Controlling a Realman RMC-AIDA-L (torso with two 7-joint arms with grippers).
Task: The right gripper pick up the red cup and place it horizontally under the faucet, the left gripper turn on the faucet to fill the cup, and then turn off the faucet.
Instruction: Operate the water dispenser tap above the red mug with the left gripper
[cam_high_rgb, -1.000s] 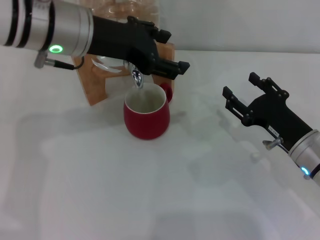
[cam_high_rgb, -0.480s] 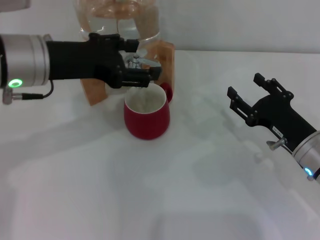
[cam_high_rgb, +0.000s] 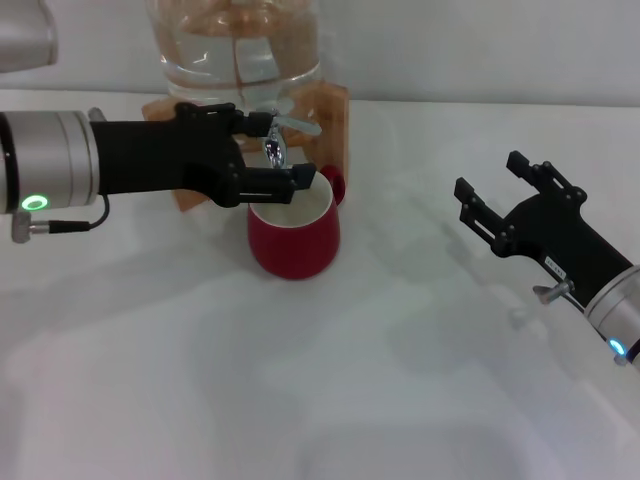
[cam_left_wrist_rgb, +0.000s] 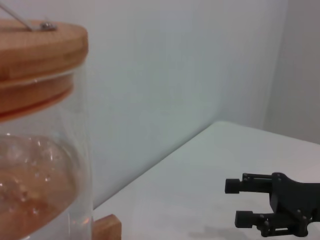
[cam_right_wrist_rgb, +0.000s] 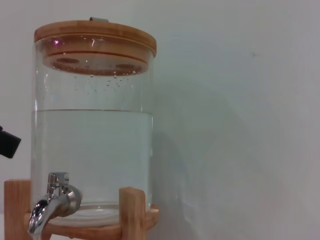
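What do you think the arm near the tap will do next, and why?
Probably it will nudge the left tool up onto the faucet lever and press it. The red cup already stands upright under the spout, the left tool hovers just over its rim, and the right tool waits open off to the side.

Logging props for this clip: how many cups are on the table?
1: a squat glossy red ceramic cup with cream inside stands under the chrome faucet, in front of the wooden stand. None seems hidden.
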